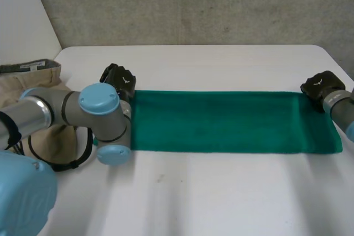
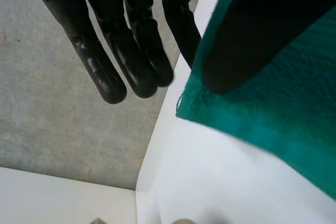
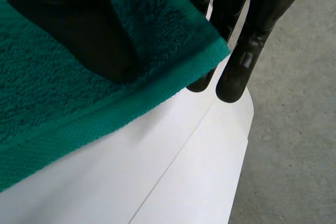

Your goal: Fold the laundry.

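A green towel (image 1: 232,122) is stretched as a long strip over the white table (image 1: 221,192), its far edge held up by both hands. My left hand (image 1: 119,79) is at its far left corner. In the left wrist view the thumb (image 2: 241,40) presses on top of the towel (image 2: 273,103), and the straight fingers (image 2: 131,61) reach past the corner, the nearest slipping behind the cloth's edge. My right hand (image 1: 321,88) is at the far right corner. There the thumb (image 3: 79,30) lies on the towel (image 3: 52,87) and the fingers (image 3: 252,40) pass under the corner, pinching it.
A beige garment (image 1: 33,81) lies heaped at the table's left edge. My left arm's wrist (image 1: 102,120) hangs over the table by the towel's left end. Bare table stretches in front of the towel, and a grey wall stands beyond the far edge.
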Motion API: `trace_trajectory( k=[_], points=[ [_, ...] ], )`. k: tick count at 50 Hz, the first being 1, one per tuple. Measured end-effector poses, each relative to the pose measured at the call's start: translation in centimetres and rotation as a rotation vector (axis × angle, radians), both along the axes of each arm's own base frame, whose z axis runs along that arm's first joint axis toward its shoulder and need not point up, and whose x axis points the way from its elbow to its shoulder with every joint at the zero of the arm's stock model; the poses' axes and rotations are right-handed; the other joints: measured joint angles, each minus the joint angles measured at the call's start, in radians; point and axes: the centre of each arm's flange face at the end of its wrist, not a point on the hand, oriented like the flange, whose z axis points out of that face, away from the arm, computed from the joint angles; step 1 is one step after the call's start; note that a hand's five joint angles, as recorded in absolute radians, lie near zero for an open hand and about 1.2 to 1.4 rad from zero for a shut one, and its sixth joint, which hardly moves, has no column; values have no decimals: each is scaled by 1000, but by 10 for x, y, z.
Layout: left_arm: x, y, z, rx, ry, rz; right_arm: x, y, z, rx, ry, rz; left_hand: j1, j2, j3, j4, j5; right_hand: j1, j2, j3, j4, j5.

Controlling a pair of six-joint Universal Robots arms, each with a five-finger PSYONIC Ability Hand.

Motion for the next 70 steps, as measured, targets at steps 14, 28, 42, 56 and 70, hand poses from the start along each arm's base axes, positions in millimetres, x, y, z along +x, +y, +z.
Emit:
trace_trajectory(
  k=[14, 28, 42, 56, 70],
  points=[
    [-13, 13, 0, 2, 17, -36, 11, 2, 50, -89, -198, -67, -961, -993, -982, -1000, -921, -729, -884, -904, -891, -878],
    [21, 80, 79, 58, 312, -75, -18, 66, 102, 58, -478, 19, -961, -993, -982, -1000, -921, -729, -884, -904, -891, -878],
    [45, 126, 61, 231, 454, -122, -54, 100, 31, 298, -467, -6, -961, -993, -982, -1000, -921, -597, -722, -733, -736, -737],
    [49, 124, 55, 243, 443, -103, -62, 87, -5, 268, -446, -10, -961, -993, -982, -1000, -921, -426, -508, -529, -534, -546],
    [50, 125, 52, 253, 437, -99, -72, 78, -11, 254, -445, -29, -961, -993, -982, -1000, -921, 40, 74, 60, 62, 38]
  ],
)
